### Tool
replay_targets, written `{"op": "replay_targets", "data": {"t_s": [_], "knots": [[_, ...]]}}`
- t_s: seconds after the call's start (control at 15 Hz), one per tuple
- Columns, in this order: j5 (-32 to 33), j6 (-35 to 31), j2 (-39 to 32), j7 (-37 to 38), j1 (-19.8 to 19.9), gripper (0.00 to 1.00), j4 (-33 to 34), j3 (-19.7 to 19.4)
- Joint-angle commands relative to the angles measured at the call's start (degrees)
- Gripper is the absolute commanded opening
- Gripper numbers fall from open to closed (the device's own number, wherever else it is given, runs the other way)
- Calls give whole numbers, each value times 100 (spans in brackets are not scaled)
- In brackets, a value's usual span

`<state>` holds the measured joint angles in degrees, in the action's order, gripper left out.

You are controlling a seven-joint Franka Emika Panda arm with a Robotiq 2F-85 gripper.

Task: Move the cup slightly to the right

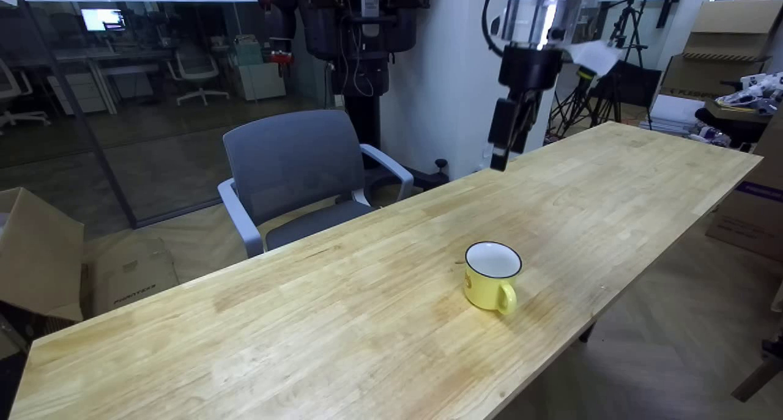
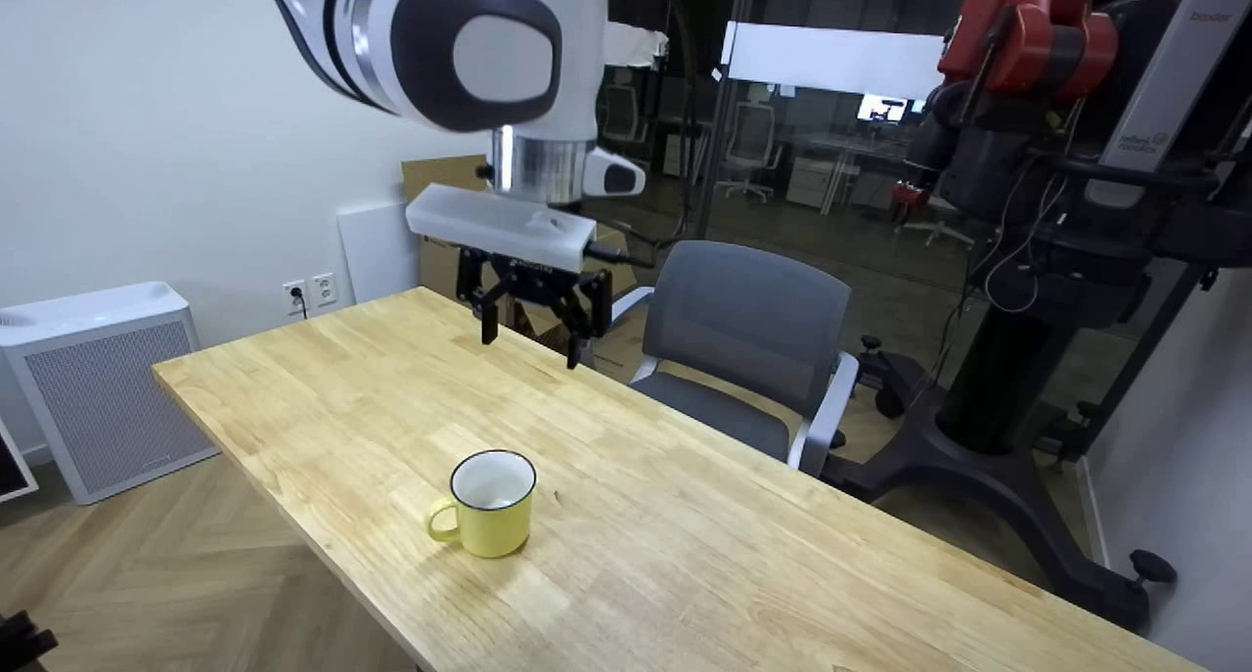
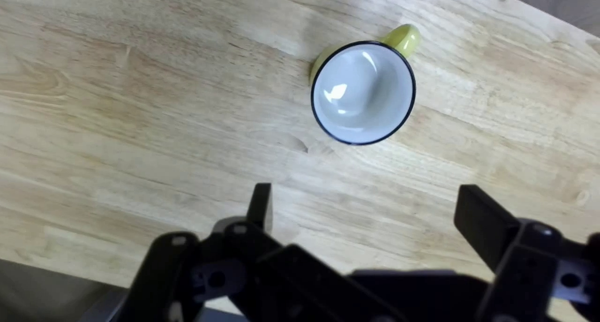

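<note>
1 yellow cup is seen in all 3 views: white inside, dark-rimmed, 1 handle. It is set upright on 1 wooden table, nearer the long edge opposite 1 gray chair, handle pointed toward that same edge. 1 gripper counted, 2 fingers spread wide, held up over the table, well apart from the cup. In the wrist view the cup is framed beyond the fingers, between them side to side. 1 Panda arm is shown at the top of both exterior views. Behind the chair, 1 more robot is parked, red and black. In an exterior view: 1 white floor unit by the wall, 2 sockets near it, 1 with a plug fitted. Cardboard boxes are piled past one table end; exact number can't be told
</note>
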<state>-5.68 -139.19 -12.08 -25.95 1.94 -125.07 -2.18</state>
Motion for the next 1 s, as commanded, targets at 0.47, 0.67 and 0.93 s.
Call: {"op": "replay_targets", "data": {"t_s": [0.47,0.67,0.93], "knots": [[735,-326,-183,507,9,100,-48,34],[1567,-714,-364,1056,-104,100,-188,-86],[2411,-970,-806,1768,-239,100,-132,-271]]}}
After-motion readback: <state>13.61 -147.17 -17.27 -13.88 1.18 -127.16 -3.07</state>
